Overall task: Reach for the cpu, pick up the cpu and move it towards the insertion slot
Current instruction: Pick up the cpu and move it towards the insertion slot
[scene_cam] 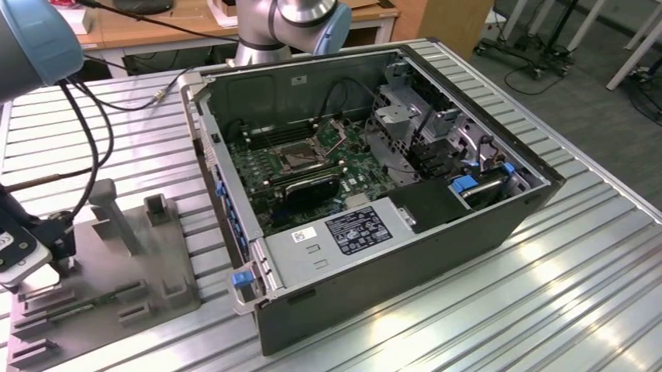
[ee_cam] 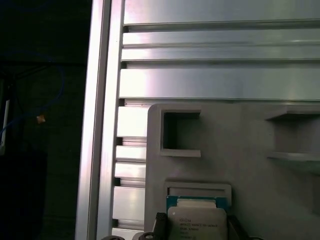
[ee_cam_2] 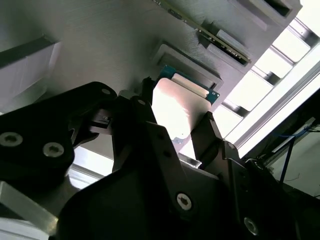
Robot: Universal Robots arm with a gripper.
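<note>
The cpu (ee_cam_2: 178, 102), a thin square chip with a pale metal face and a teal rim, sits between the two black fingers of my gripper (ee_cam_2: 176, 114), which press on its opposite edges. In the first wrist view the cpu (ee_cam: 196, 226) hangs just in front of a shallow grey pocket (ee_cam: 198, 190) of the fixture plate, with my gripper (ee_cam: 195, 231) shut on it. In the exterior view my gripper (scene_cam: 42, 271) is low over the grey fixture plate (scene_cam: 114, 271) at the exterior view's left. The insertion slot (scene_cam: 294, 160), a dark square in a silver bracket, lies on the motherboard inside the open case.
The open computer case (scene_cam: 414, 256) stands in the middle of the ribbed aluminium table (scene_cam: 538, 310). Upright grey fixture blocks (scene_cam: 112, 213) rise from the plate beside the gripper. Black cables (scene_cam: 88, 132) hang from the arm. A memory stick (ee_cam_2: 210, 35) lies in another fixture slot.
</note>
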